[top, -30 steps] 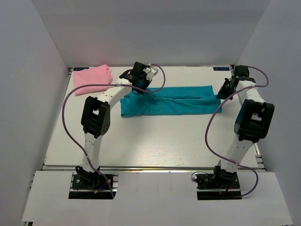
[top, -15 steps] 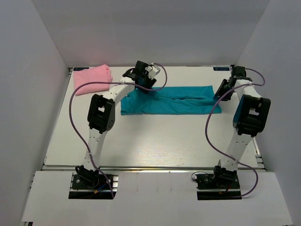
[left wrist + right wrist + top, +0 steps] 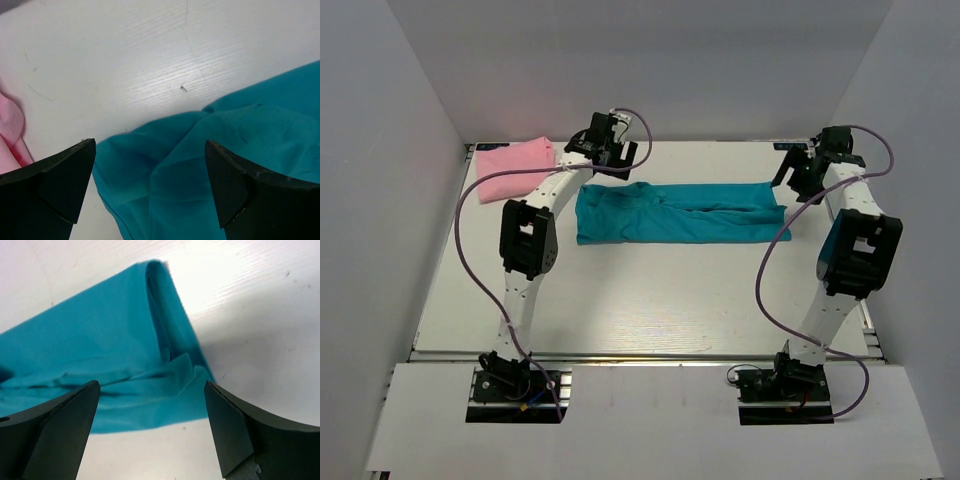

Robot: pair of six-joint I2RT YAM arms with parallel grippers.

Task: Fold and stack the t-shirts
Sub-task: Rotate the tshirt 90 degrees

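Observation:
A teal t-shirt (image 3: 675, 213) lies folded into a long strip across the far half of the table. A pink t-shirt (image 3: 515, 167), folded, sits at the far left corner. My left gripper (image 3: 610, 160) hangs open just beyond the strip's left end, which shows between its fingers in the left wrist view as rumpled teal cloth (image 3: 200, 165). My right gripper (image 3: 802, 172) is open above the strip's right end; the right wrist view shows that folded end (image 3: 125, 355) lying flat below the spread jaws. Neither gripper holds cloth.
The white table (image 3: 640, 300) is walled by grey panels on three sides. A sliver of the pink shirt (image 3: 11, 135) shows at the left edge of the left wrist view. Purple cables loop from both arms over the table's sides.
Both grippers opened and let go of the teal shirt's ends, then rose and drew back toward the far edge. The teal strip now lies flat on the table.

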